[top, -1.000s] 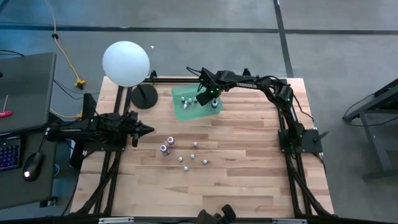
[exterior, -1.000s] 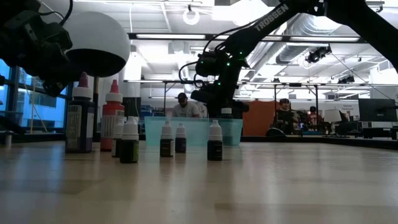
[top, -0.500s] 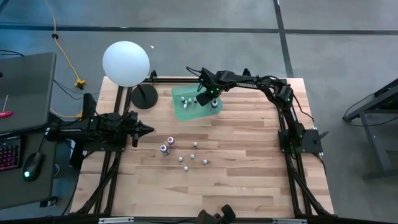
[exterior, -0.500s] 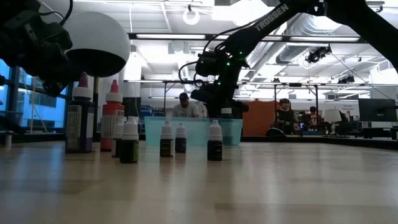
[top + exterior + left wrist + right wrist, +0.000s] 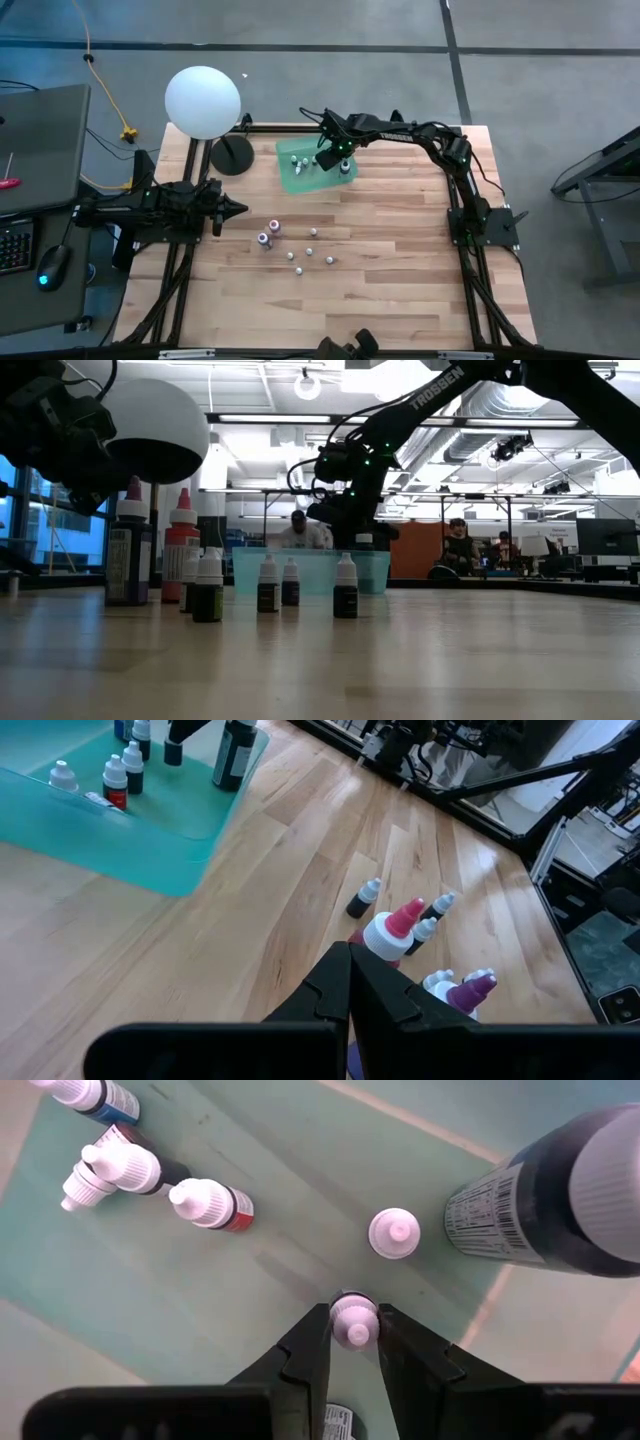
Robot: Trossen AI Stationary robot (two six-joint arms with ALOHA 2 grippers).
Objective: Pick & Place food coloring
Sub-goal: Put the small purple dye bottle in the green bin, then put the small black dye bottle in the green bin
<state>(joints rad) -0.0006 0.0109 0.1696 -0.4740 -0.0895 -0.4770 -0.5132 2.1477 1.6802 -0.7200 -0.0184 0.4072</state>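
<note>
The green tray (image 5: 300,180) lies at the table's far middle and holds several small white-capped food coloring bottles (image 5: 210,1202) and one large dark bottle (image 5: 540,1210). My right gripper (image 5: 328,155) reaches down into the tray and is shut on one small bottle (image 5: 354,1323). More bottles stand on the wood nearer the middle (image 5: 270,232), among them a pink-capped one (image 5: 395,925) and a purple one (image 5: 470,992). My left gripper (image 5: 235,208) waits shut above the table's left side and touches nothing. My right gripper pinches the small bottle by its white cap (image 5: 354,1312), one finger (image 5: 312,1342) on each side. The fingers come from above, pointing down. The bottle stands upright between them, over the tray's floor (image 5: 250,1270). Whether its base rests on the tray does not show.
A big white globe (image 5: 203,100) on a dark round base (image 5: 232,155) stands at the far left, beside the tray. The large dark bottle and a small white-capped bottle (image 5: 395,1235) stand close to the held one. Bare wood lies toward the near and right edges (image 5: 420,270).
</note>
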